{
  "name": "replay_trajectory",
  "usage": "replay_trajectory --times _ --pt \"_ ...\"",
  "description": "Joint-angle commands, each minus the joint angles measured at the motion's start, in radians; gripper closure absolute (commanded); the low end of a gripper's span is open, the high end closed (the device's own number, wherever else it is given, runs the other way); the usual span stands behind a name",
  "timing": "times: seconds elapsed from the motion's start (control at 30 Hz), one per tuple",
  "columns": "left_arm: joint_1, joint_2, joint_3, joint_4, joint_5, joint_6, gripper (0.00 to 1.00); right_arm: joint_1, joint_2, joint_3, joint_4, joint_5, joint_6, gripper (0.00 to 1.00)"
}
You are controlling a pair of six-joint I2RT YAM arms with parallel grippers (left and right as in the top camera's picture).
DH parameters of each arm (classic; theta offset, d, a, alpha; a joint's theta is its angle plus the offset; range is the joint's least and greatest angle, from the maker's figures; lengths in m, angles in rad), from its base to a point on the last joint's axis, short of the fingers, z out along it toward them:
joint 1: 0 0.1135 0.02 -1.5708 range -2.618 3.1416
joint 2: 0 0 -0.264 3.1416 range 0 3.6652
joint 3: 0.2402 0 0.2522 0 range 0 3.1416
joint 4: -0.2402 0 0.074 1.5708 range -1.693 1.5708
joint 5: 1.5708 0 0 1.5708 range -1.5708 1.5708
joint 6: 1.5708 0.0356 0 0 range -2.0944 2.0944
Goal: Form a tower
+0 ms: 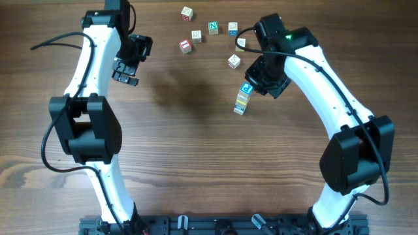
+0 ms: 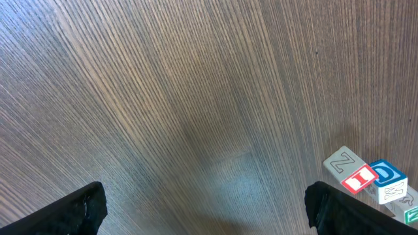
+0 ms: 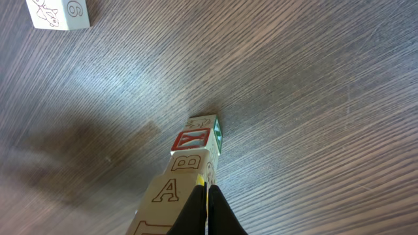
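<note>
The right gripper [image 3: 206, 196] is clenched, its fingertips closed together at the upper cubes of the tower [image 1: 242, 100]; whether they touch is unclear. Loose letter cubes [image 1: 213, 27] lie beyond the tower. Well left of it, the left gripper [image 1: 125, 72] hangs spread wide and empty.

left hand [image 1: 125, 72]: bare counter [image 2: 196, 98] lay free beneath and all around | loose cubes [image 2: 366, 179] clustered off its right | right hand [image 3: 205, 196]: tower [image 3: 186, 163] stood right beside the fingertips; open counter either side
</note>
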Motion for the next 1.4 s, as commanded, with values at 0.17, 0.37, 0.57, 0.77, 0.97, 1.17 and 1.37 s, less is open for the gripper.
replay_trajectory --times 0.17,0.37,0.57,0.77,0.97,1.17,1.37 --pt "0.003 -0.030 -0.005 0.000 -0.010 0.012 0.00 -0.016 0.015 -0.006 -0.031 0.002 0.003 0.96" --pt "0.003 -0.030 -0.005 0.000 -0.010 0.012 0.00 -0.038 -0.090 0.008 -0.097 0.073 -0.037 0.96" --pt "0.003 -0.030 -0.005 0.000 -0.010 0.012 0.00 -0.030 -0.134 0.023 0.219 -0.138 -0.319 0.95" --pt "0.003 -0.030 -0.005 0.000 -0.010 0.012 0.00 0.058 -0.017 0.023 0.358 -0.139 -0.317 0.96" --pt "0.003 -0.030 -0.005 0.000 -0.010 0.012 0.00 0.075 0.011 0.023 0.292 -0.100 -0.293 0.96" --pt "0.003 -0.030 -0.005 0.000 -0.010 0.012 0.00 -0.009 0.008 0.101 0.249 -0.089 -0.243 0.96" --pt "0.003 -0.030 -0.005 0.000 -0.010 0.012 0.00 -0.107 -0.019 0.116 0.076 -0.048 -0.206 0.96"
